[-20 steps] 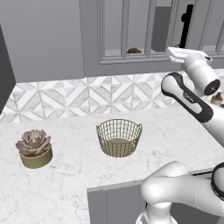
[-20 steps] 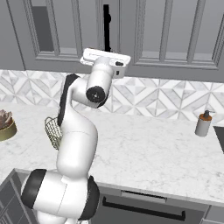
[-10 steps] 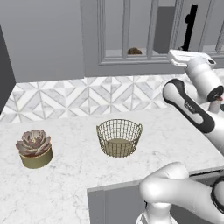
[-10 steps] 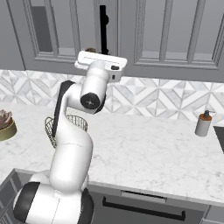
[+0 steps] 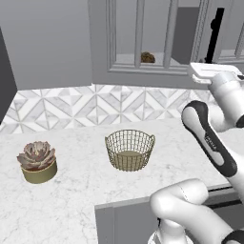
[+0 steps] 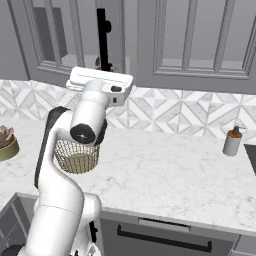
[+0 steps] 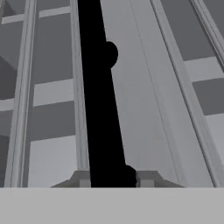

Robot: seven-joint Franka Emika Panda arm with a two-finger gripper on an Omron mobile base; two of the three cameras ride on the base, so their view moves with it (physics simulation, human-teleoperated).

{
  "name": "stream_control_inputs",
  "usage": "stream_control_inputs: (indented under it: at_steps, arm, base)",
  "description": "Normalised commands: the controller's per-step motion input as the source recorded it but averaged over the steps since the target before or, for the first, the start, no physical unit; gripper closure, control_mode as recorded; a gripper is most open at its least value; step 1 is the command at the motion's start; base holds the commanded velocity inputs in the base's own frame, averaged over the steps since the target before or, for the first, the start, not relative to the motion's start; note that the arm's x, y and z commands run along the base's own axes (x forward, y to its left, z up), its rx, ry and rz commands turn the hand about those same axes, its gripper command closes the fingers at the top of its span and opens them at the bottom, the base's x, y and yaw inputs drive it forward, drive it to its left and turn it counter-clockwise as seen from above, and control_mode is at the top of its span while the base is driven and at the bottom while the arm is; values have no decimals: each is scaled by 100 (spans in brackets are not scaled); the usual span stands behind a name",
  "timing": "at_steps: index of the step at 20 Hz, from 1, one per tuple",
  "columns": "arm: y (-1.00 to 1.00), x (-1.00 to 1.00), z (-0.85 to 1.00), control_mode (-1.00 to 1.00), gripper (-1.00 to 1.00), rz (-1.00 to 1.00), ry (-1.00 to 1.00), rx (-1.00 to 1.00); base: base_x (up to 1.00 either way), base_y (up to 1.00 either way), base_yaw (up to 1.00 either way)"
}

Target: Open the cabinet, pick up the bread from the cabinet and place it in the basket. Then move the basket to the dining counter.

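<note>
The jaws straddle the black handle of the cabinet; whether they pinch it cannot be told. The bread sits inside. The basket rests on the counter.

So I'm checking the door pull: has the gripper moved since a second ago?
Yes. The gripper has shifted right and slightly down in the left base view, away from the bread, along the black handle.

The white arm rises from its base, bends at a dark elbow joint and reaches upward with the wrist level. The claw points forward, its 2 fingertips set apart, jaws parted.
</note>
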Motion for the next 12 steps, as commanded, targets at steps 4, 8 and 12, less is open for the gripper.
stream_control_inputs:
  at_steps: [4, 8, 12]
  arm:
    - [48, -88, 26, -100, 100, 0, 1, 0]
    - [67, -81, 14, -100, 100, 0, 3, 0]
    - [82, -70, 11, -100, 100, 5, 1, 0]
  base:
    - [0, 0, 0]
    - [0, 0, 0]
    - [0, 0, 0]
